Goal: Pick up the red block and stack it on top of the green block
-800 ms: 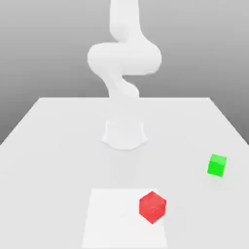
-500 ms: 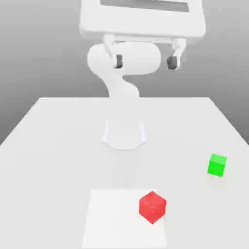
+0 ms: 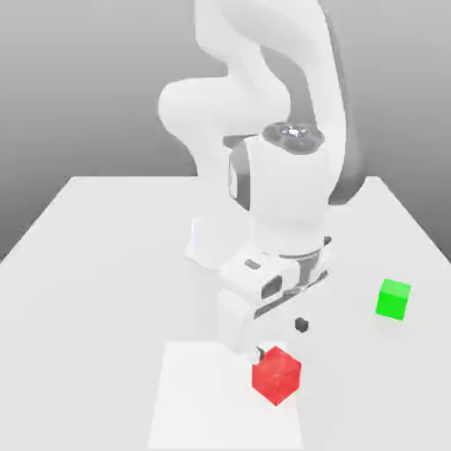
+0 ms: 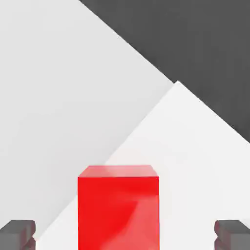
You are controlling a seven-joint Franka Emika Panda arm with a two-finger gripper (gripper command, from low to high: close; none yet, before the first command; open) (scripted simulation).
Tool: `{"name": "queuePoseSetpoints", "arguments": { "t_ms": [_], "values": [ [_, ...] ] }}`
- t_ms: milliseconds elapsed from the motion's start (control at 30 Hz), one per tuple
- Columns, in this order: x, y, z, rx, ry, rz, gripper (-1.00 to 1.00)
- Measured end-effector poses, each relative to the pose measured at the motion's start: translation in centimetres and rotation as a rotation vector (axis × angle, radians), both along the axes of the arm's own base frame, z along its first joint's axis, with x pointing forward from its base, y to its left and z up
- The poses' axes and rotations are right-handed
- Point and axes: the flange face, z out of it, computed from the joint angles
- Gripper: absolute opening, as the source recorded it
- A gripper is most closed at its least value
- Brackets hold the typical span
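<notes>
The gripper (image 3: 280,340) is seen pointing down over the near part of the table (image 3: 106,264), its two dark fingertips (image 3: 301,325) spread wide apart with nothing clamped between them. In the hand view the fingertips (image 4: 17,233) stand at either side of the red block (image 4: 118,207), and clear gaps are left between each tip and the block's faces. In the exterior view the red block (image 3: 277,376) is found just below and in front of the gripper, resting on a paler square patch (image 3: 203,405) of the table surface, close to that patch's edge on the exterior view's right. The green block (image 3: 393,299) is seen resting on the table well apart from the red one, further toward the exterior view's right and a little further back. The white arm (image 3: 264,106) is seen rising behind the gripper from its round base (image 3: 204,240) at the table's middle
</notes>
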Motion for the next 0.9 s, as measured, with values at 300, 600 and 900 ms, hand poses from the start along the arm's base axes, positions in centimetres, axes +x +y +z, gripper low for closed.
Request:
{"name": "queuePoseSetpoints", "arguments": {
  "t_ms": [300, 600, 900],
  "values": [
    [-0.2, 0.0, -3.4, -0.001, 0.003, 0.001, -1.0],
    [-1.4, 3.7, 3.4, 0.003, 0.003, 0.148, -1.0],
    [-10.7, 17.5, 5.5, 0.008, 0.006, 0.852, -1.0]
  ]
}}
